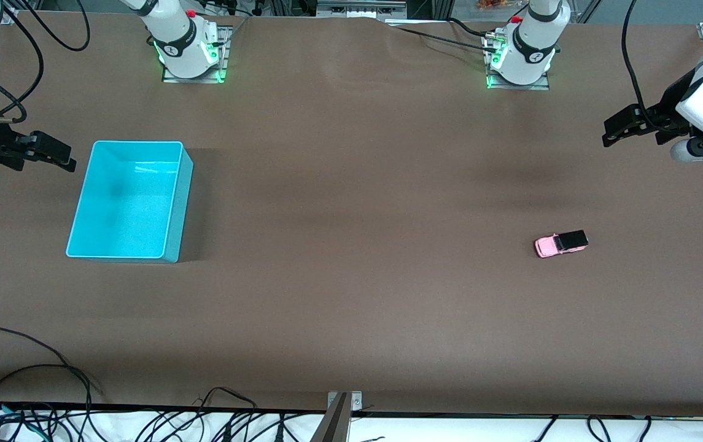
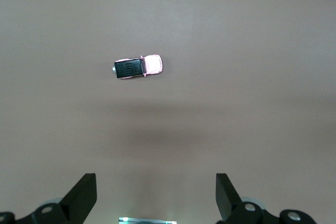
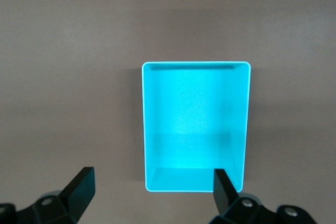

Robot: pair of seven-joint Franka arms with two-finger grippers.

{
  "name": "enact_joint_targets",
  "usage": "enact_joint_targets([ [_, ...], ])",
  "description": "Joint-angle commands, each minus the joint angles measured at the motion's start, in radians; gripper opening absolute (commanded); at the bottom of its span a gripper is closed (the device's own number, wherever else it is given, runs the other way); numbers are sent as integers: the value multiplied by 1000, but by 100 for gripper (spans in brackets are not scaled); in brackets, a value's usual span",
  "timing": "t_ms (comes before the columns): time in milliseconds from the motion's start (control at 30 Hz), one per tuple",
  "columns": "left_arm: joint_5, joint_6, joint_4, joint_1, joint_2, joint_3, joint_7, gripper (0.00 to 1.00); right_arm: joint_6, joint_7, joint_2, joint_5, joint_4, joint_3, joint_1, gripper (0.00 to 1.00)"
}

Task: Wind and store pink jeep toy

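The pink jeep toy (image 1: pixel 560 244), pink with a black rear top, stands on the brown table toward the left arm's end; it also shows in the left wrist view (image 2: pixel 138 67). My left gripper (image 1: pixel 620 130) (image 2: pixel 156 195) is open and empty, up in the air over the table at that end, apart from the jeep. The turquoise bin (image 1: pixel 84 202) stands empty toward the right arm's end; it also shows in the right wrist view (image 3: pixel 196 66). My right gripper (image 1: pixel 56 153) (image 3: pixel 152 192) is open and empty, in the air beside the bin.
Brown table mat (image 1: pixel 351 215) covers the table. Both arm bases (image 1: pixel 188 46) (image 1: pixel 520 55) stand along the edge farthest from the front camera. Loose cables (image 1: pixel 81 417) lie along the nearest edge, and a metal bracket (image 1: pixel 339 414) stands there.
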Motion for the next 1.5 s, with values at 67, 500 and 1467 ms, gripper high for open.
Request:
enact_joint_targets([
  [67, -23, -14, 34, 19, 30, 2, 17, 100, -14, -10, 2, -6, 12, -1, -2, 100],
  [500, -23, -5, 35, 26, 96, 3, 242, 100, -14, -10, 2, -6, 12, -1, -2, 100],
  [1467, 105, 321, -47, 78, 311, 3, 1278, 100, -16, -10, 2, -7, 12, -1, -2, 100],
])
